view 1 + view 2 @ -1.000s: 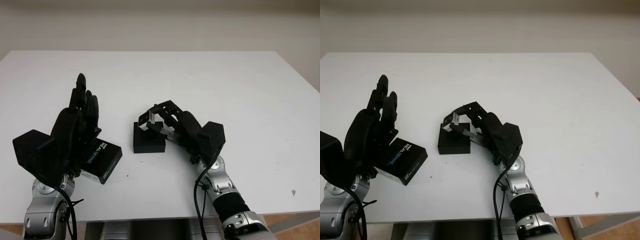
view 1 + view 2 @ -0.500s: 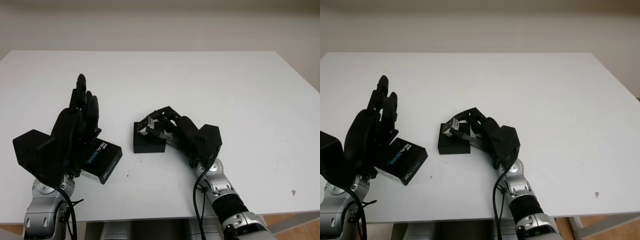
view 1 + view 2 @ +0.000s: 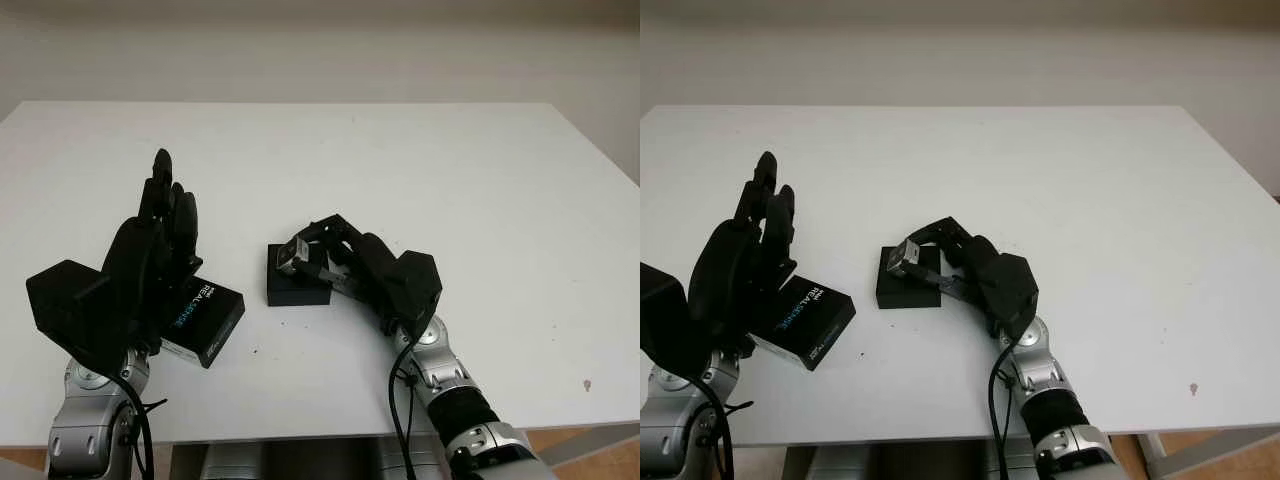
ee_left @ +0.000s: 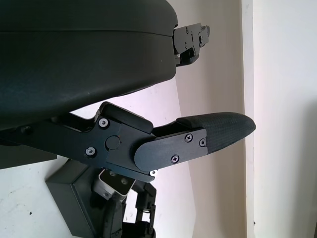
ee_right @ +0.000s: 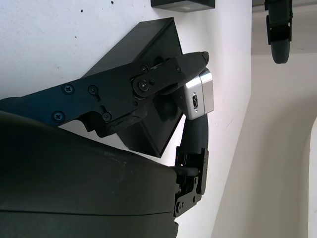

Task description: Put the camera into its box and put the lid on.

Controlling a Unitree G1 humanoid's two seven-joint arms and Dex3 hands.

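Observation:
A small silver camera (image 3: 292, 254) is pinched in my right hand (image 3: 318, 250), just above the black box (image 3: 296, 288) near the table's middle. In the right wrist view the camera (image 5: 199, 95) sits between the fingers (image 5: 168, 74) over the box (image 5: 148, 119). The lid (image 3: 201, 318), black with blue lettering, lies on the table to the box's left. My left hand (image 3: 165, 215) is open and raised upright beside the lid, holding nothing.
The white table (image 3: 450, 170) stretches wide behind and to the right of the box. A small dark speck (image 3: 586, 384) marks the table near its front right edge.
My right hand has lowered with the camera, bringing it closer to the box top. The left hand and lid have stayed put.

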